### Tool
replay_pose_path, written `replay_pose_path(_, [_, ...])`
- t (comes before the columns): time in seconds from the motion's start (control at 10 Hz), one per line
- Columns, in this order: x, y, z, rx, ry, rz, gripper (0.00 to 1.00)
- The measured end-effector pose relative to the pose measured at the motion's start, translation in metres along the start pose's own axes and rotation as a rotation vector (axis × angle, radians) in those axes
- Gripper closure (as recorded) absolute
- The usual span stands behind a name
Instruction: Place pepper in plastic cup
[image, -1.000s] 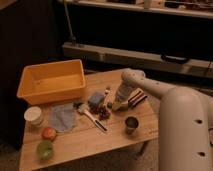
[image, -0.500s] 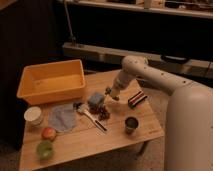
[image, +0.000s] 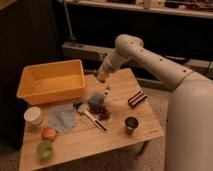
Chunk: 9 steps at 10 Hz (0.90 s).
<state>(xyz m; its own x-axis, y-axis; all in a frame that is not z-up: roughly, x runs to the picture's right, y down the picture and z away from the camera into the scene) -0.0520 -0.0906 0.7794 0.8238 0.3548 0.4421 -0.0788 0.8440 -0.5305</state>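
The plastic cup (image: 45, 150), short and light green, stands at the table's front left corner. I cannot make out the pepper anywhere; it is hidden or out of view. My gripper (image: 103, 77) hangs at the end of the white arm (image: 150, 57), over the back middle of the table, just right of the yellow bin (image: 30, 85). It is far from the cup, roughly the table's depth away. Below it lie a grey-blue sponge (image: 96, 99) and a small pale item (image: 107, 91).
A red-orange fruit (image: 48, 133) and a white cup (image: 33, 115) stand behind the green cup. A blue-grey cloth (image: 62, 118), a dark-handled utensil (image: 93, 120), a dark metal cup (image: 131, 124) and a striped dark packet (image: 136, 98) lie on the wooden table (image: 80, 145). Shelving stands behind.
The gripper has risen and moved back-left, from beside the striped packet to near the bin's right corner. The green pepper has gone from its place on the table; nothing else there has visibly shifted.
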Motion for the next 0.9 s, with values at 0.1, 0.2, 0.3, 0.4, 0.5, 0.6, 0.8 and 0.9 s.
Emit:
replay_pose_path(0.1, [-0.037, 0.011, 0.002, -0.015, -0.045, -0.037, 0.61])
replay_pose_path(0.2, [-0.049, 0.020, 0.004, -0.025, -0.061, -0.051, 0.61])
replay_pose_path(0.3, [-0.068, 0.039, 0.007, -0.042, -0.088, -0.070, 0.61])
replay_pose_path(0.4, [-0.081, 0.059, 0.009, -0.061, -0.111, -0.084, 0.61])
replay_pose_path(0.5, [-0.095, 0.085, 0.009, -0.085, -0.134, -0.099, 0.61])
replay_pose_path(0.6, [-0.106, 0.105, 0.010, -0.106, -0.149, -0.113, 0.61])
replay_pose_path(0.8, [-0.130, 0.153, 0.010, -0.163, -0.181, -0.149, 0.61])
replay_pose_path(0.9, [-0.141, 0.176, 0.010, -0.194, -0.194, -0.165, 0.61])
